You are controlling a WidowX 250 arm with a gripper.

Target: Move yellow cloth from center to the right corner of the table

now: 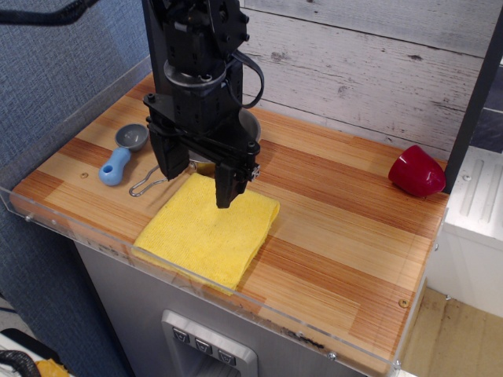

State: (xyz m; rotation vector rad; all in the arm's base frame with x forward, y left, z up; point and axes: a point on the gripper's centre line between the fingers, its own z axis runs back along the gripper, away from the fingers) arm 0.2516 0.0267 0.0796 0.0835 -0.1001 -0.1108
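One black robot arm fills the upper left of the frame, hanging down over a striped wooden tabletop edged with a clear acrylic rim. Its gripper points straight down, the two fingers spread apart with nothing between them. One finger sits low over the upper edge of the yellow cloth; the other is further left, over the wire handle of a steel pan. We cannot tell whether the lower finger touches the cloth or stops just above it.

We see the yellow cloth lying flat and folded at the lower left of centre, its near edge close to the acrylic rim. The right part of the tabletop, where it must go, is well apart from it. A dark red object rests at the upper right, by the back wall. A blue-handled scoop lies at the left, near the pan.

We judge that the grasp is not yet made. Risks from here:
- The left finger may catch the pan handle as the gripper closes, shifting the pan.
- A pinch at the very edge may take only the top layer, so the cloth unfolds or slips when dragged.
- A carry toward the far right could brush the red object.
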